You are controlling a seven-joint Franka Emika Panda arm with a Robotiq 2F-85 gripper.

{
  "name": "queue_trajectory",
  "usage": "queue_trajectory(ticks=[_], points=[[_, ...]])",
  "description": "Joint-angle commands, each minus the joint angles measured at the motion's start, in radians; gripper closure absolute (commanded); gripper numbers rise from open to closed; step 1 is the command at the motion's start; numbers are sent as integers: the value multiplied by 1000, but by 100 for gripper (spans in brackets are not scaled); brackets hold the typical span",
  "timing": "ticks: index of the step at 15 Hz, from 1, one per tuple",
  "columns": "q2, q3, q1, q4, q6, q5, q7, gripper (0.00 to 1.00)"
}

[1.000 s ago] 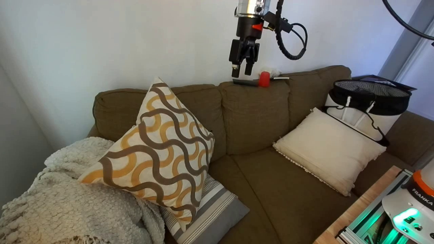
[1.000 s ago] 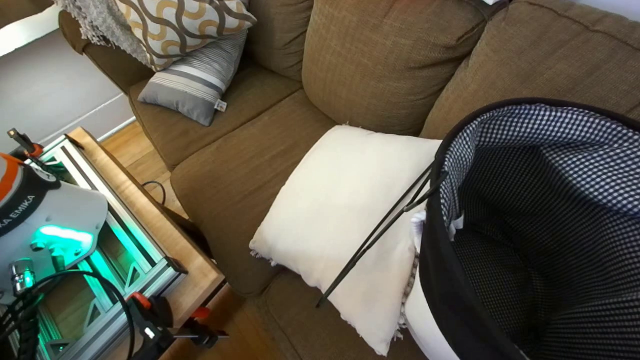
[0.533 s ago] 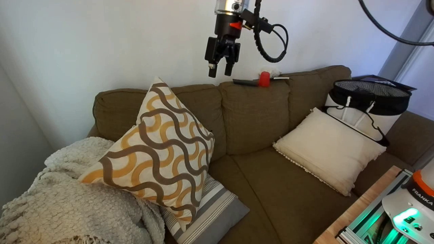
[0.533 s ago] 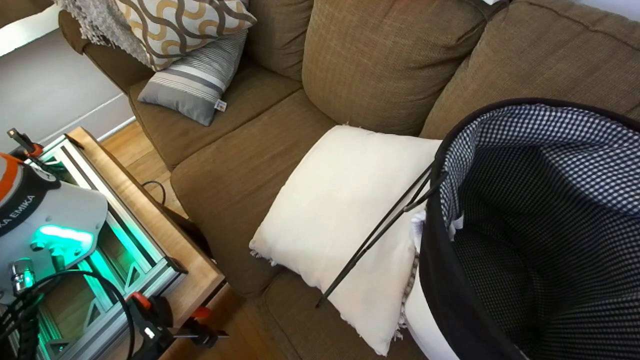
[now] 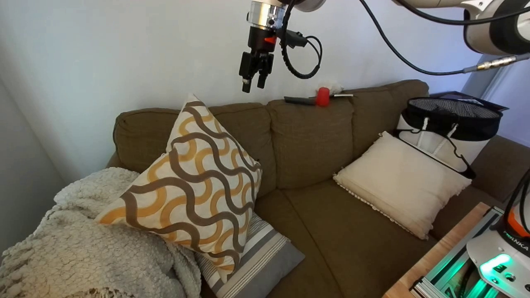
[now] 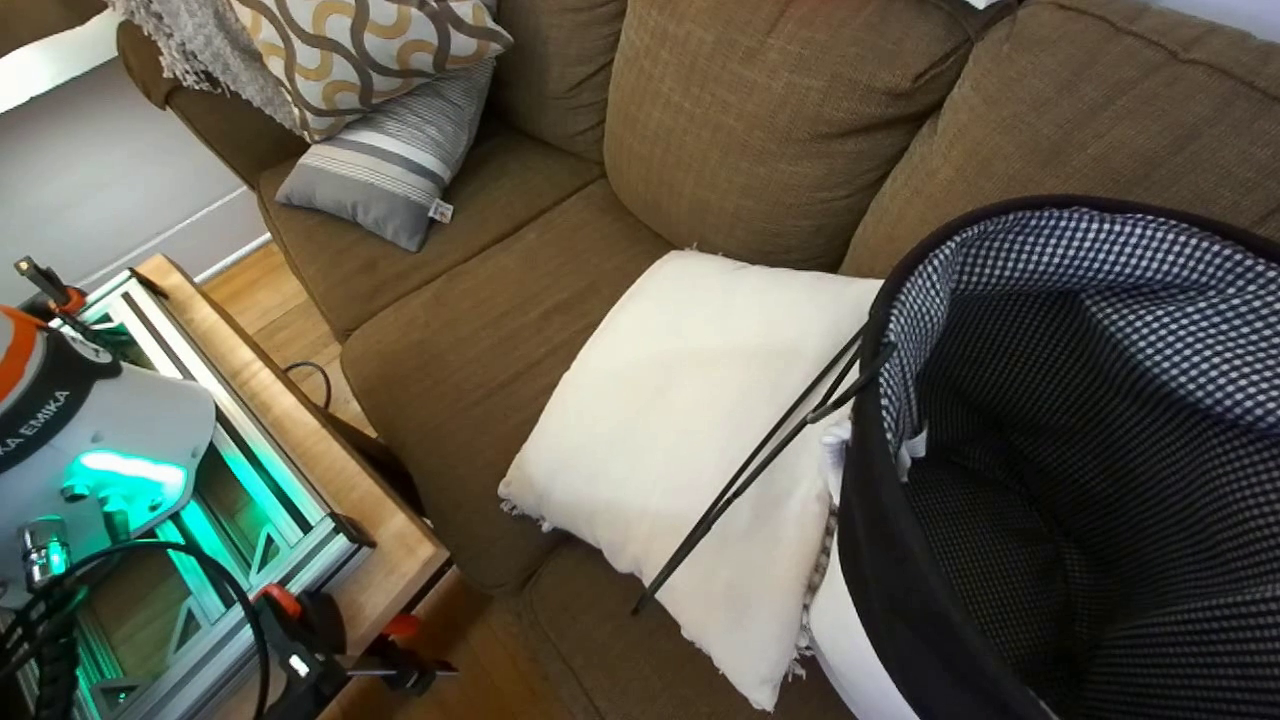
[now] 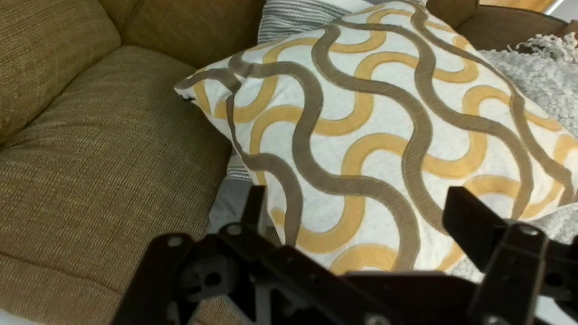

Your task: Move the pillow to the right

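The pillow is a large square cushion with a mustard, brown and cream wavy lattice face. It shows in both exterior views (image 5: 198, 186) (image 6: 370, 45) and fills much of the wrist view (image 7: 375, 108). It leans tilted, one corner up, at the sofa's left end, over a grey striped pillow and a fluffy blanket. My gripper (image 5: 254, 85) points down in the air, higher than the pillow's top corner and to the right of it in the exterior view. In the wrist view my gripper (image 7: 354, 198) is open, with nothing between the fingers; the pillow lies beyond them.
The grey striped pillow (image 5: 269, 260) and the fluffy blanket (image 5: 95, 244) lie around the pillow. An off-white pillow (image 5: 401, 186) with a black hanger (image 5: 434, 156) rests against a hamper (image 5: 455, 118). A red cup (image 5: 323, 97) stands on the sofa back. A wooden table (image 6: 400, 550) bears the robot base.
My gripper has moved left in the exterior view, closer to the pillow's top corner, and more of the arm shows at the upper right. The pillow has not moved.
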Motion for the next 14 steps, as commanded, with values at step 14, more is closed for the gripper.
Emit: queue_trajectory(ticks=[14], points=[[410,-84,137,272,935,-158,-22,0]])
